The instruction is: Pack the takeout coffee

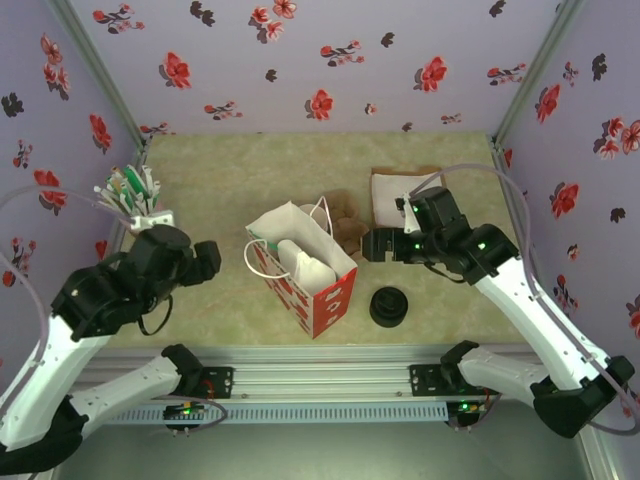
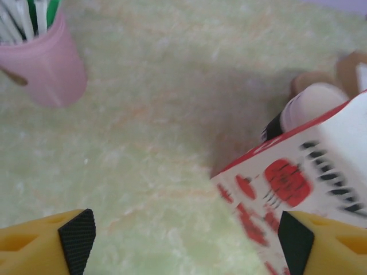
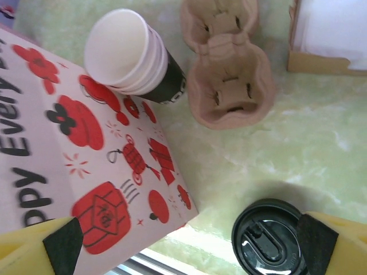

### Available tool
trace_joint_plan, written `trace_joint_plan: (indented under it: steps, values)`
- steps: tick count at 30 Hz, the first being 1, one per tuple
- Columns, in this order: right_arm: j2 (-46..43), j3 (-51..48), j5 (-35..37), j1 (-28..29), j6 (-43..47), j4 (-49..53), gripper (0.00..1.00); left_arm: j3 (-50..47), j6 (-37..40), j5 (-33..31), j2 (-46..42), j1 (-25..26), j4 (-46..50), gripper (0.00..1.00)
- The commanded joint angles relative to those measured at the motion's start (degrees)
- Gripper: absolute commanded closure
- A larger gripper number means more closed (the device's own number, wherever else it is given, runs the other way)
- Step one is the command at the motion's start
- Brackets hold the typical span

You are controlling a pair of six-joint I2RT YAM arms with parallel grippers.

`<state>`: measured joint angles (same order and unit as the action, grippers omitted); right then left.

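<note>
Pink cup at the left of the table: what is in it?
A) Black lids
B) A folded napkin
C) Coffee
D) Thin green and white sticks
D: the pink cup has a bunch of thin green and white sticks standing up out of its top.

Lids (image 1: 389, 306) right of bag (image 1: 305, 270); carrier (image 1: 348, 225) behind.

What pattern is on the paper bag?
The paper bag is white with red lanterns and flowers plus black lettering; clearest from the right wrist.
</note>
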<state>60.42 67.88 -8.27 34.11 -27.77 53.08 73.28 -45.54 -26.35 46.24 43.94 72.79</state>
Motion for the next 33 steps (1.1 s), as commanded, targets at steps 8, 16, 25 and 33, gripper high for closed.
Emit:
trace_joint_plan:
  steps: [8, 16, 25, 33]
  values:
    - [1.54, -5.1, 2.9, -0.36, -2.78, -3.23, 0.02, -20.23, -6.36, 17.6, 0.2, -4.3, -21.4, 0.37]
    - [3.12, -6.53, 1.97, -0.4, -2.76, -4.3, 0.02, -21.6, -4.02, 23.99, 7.07, -9.44, -33.11, 0.39]
    - [4.26, -7.93, -0.32, -0.36, -3.0, -5.84, 0.03, -20.42, -2.09, 28.31, 14.31, -12.78, -40.53, 0.41]
    - [5.67, -8.11, -2.26, -0.23, -2.9, -7.0, 0.04, -18.58, -0.13, 29.15, 19.32, -15.06, -45.92, 0.41]
